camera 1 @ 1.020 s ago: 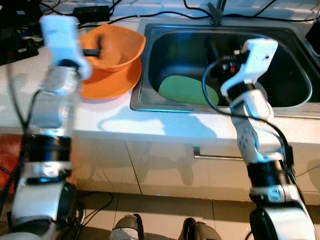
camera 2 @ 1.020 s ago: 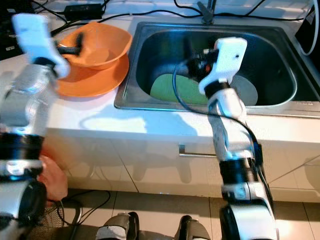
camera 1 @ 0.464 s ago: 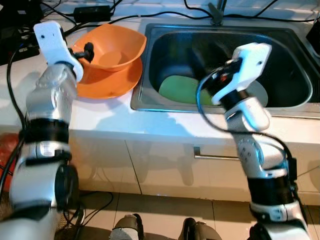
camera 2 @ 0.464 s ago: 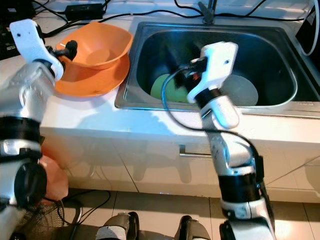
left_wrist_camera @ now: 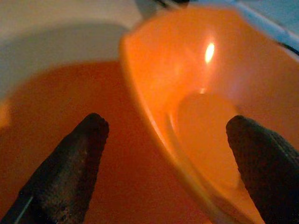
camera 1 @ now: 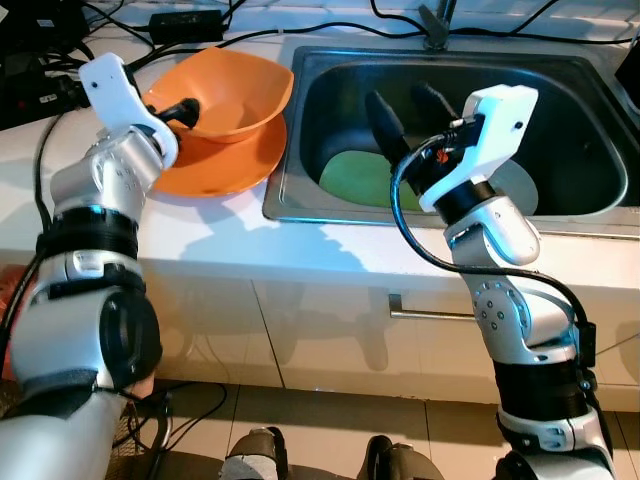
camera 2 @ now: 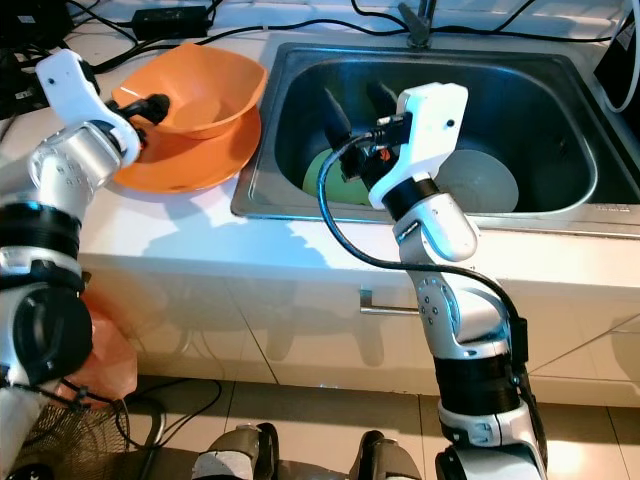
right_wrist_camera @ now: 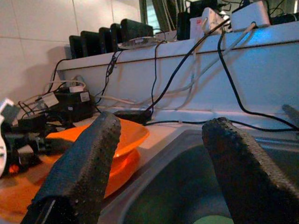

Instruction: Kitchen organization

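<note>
Orange bowl (camera 1: 225, 92) sitting on orange plate (camera 1: 215, 165); left gripper (left_wrist_camera: 173, 154) open, straddling its rim. Right gripper (camera 1: 402, 108) open, partly hiding what is probably a green plate (camera 1: 358, 178) in the sink (camera 1: 590, 120).

The right gripper (camera 1: 408, 106) has shifted over the sink (camera 1: 560, 205), its fingers now spread above the green plate (camera 1: 362, 178). The left gripper (camera 1: 186, 105) has lowered to the bowl (camera 1: 235, 92) rim, fingers straddling it.

white counter (camera 1: 230, 235), orange plate (camera 1: 215, 170), prob. cables (camera 1: 120, 15)
</note>
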Robot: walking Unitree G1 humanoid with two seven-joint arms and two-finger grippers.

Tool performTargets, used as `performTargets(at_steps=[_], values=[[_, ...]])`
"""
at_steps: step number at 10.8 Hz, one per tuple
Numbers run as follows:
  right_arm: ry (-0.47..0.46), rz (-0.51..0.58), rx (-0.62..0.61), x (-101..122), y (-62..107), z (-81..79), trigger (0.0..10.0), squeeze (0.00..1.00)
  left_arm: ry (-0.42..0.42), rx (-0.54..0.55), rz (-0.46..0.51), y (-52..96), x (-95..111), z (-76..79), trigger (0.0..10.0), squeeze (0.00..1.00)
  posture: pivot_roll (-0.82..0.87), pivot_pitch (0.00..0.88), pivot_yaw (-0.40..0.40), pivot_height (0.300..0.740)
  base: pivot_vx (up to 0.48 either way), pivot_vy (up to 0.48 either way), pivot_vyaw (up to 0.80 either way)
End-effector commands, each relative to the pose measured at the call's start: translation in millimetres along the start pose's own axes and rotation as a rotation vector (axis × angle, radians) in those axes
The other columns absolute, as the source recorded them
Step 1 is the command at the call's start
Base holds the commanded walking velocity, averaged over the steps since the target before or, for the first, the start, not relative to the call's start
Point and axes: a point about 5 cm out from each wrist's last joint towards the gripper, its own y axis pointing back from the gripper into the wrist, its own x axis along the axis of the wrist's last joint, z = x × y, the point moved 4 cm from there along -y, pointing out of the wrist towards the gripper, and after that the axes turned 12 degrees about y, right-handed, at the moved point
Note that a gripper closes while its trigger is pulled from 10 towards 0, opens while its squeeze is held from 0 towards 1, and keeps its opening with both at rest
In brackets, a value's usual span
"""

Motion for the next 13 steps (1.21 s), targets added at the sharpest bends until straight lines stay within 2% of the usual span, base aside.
performTargets(at_steps=[1, 3, 4, 5, 13], values=[[-0.003, 0.006, 0.007, 3.0, 1.9, -2.4, 10.0, 0.0, 0.018, 0.003, -0.024, -0.3, -0.4, 0.0, 10.0, 0.0, 0.13, 0.157, 0.061, 0.74, 0.0, 0.0, 0.0], [-0.007, 0.004, 0.003, 3.9, 2.4, -3.0, 10.0, 0.0, 0.094, -0.004, -0.049, -1.4, 0.7, 1.9, 10.0, 0.0, 0.13, 0.159, 0.065, 0.74, 0.0, 0.0, 0.0], [-0.008, 0.003, 0.003, 4.2, 2.5, -3.4, 10.0, 0.0, 0.12, -0.015, -0.051, -1.4, 2.6, 3.4, 7.0, 0.0, 0.13, 0.158, 0.067, 0.74, 0.0, 0.0, 0.0], [-0.007, -0.001, -0.006, 3.9, 2.8, -2.4, 10.0, 0.0, 0.195, -0.051, -0.053, -1.0, 8.0, 9.1, 0.0, 0.0, 0.13, 0.158, 0.069, 0.74, 0.0, 0.0, 0.0], [-0.005, -0.009, -0.021, 2.5, 2.8, 1.5, 10.0, 0.0, 0.278, -0.031, -0.089, -2.8, -0.5, 0.2, 0.0, 0.0, 0.13, 0.149, 0.068, 0.74, 0.0, 0.0, 0.0]])
